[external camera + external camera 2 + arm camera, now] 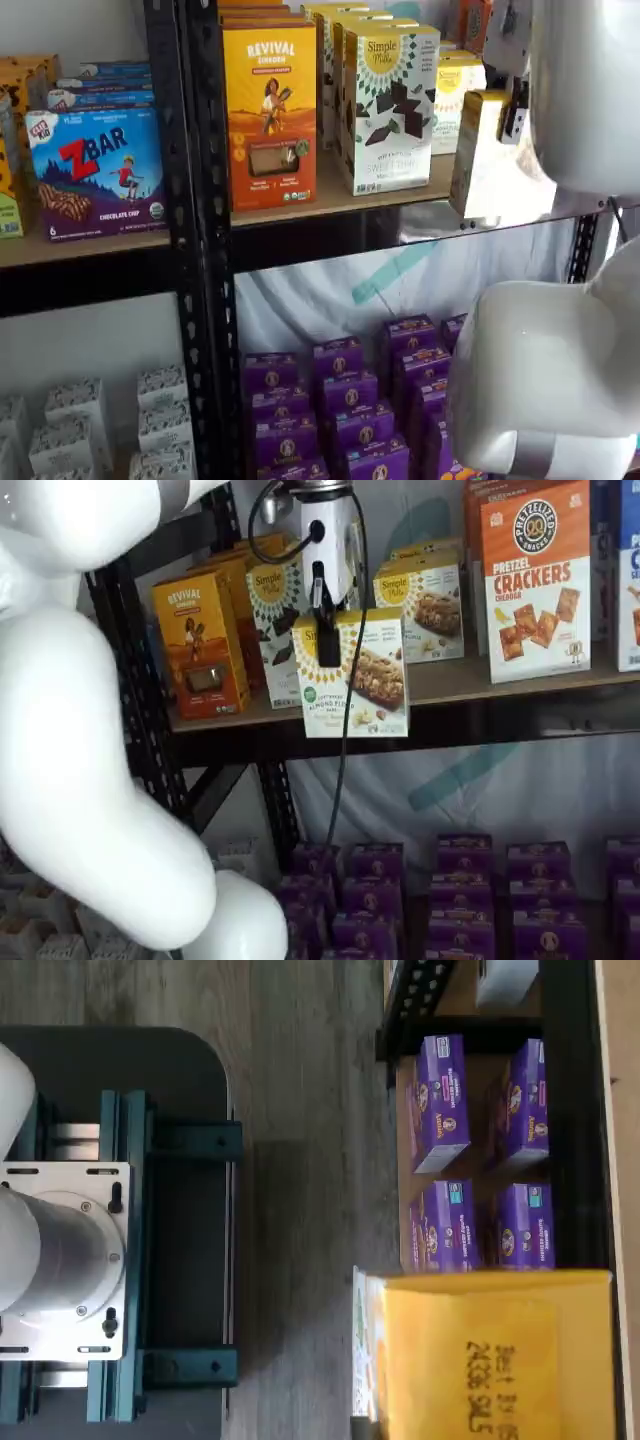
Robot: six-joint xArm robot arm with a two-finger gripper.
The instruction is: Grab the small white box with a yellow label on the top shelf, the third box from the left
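Gripper (328, 640) clamped on the small white box (365, 685), held clear before the top shelf (450, 685); withdraw level, avoiding neighbours behind.

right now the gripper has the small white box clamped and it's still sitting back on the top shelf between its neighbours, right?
Partly. The gripper is shut on the small white box, but the box is not sitting on the top shelf. In a shelf view it hangs in front of the shelf's front rail, its bottom edge below the board, clear of the boxes behind it.
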